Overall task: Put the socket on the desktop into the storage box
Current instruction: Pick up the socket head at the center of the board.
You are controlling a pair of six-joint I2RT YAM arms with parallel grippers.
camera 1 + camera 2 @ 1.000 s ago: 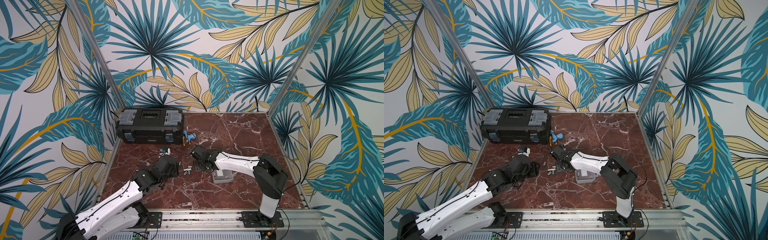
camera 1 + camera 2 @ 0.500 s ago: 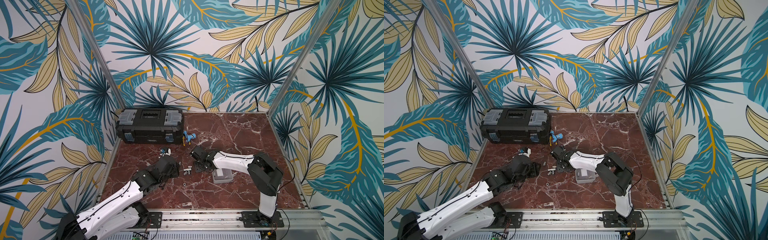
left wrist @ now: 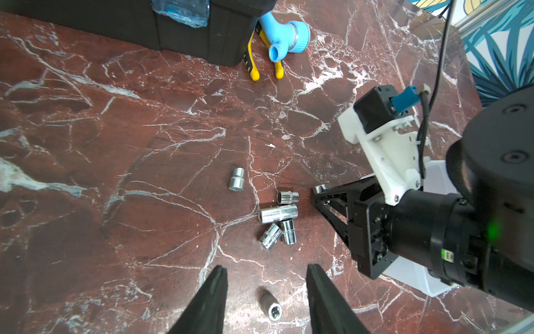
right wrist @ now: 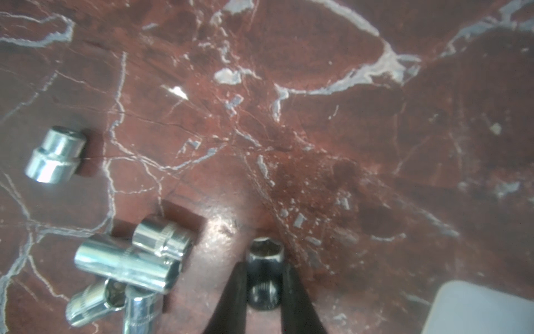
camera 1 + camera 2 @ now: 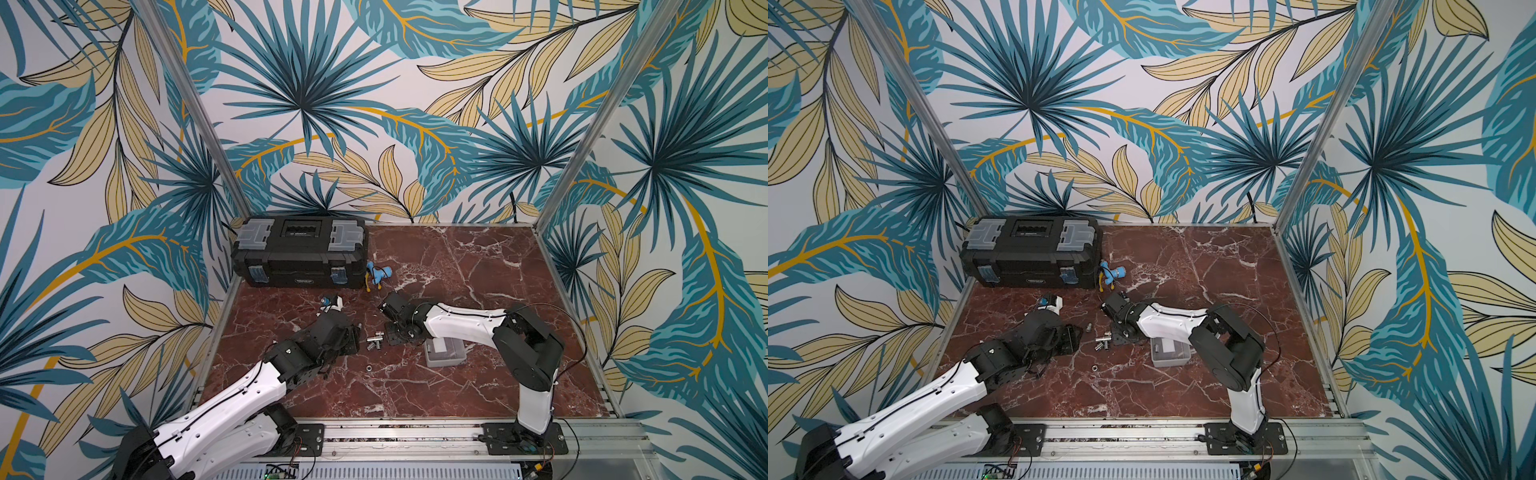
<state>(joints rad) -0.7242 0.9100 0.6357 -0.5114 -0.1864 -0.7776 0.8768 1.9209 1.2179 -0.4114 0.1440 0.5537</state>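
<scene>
Right wrist view: our right hand (image 4: 264,270) pinches a chrome socket (image 4: 265,254) between its black fingers (image 4: 238,280), the open hex end showing past the tips. We cannot tell whether it touches the desk (image 4: 346,115). In both top views the right arm (image 5: 465,322) stretches low from its base at the desk's five o'clock. Its forearm passes above the storage box (image 5: 444,362), and the hand is tilted down at the box's ten o'clock. A cluster of sockets (image 5: 375,341) lies at that hand's nine o'clock. Our left hand (image 3: 266,267) is spread, its fingers either side of a dark socket (image 3: 271,308) without touching it.
</scene>
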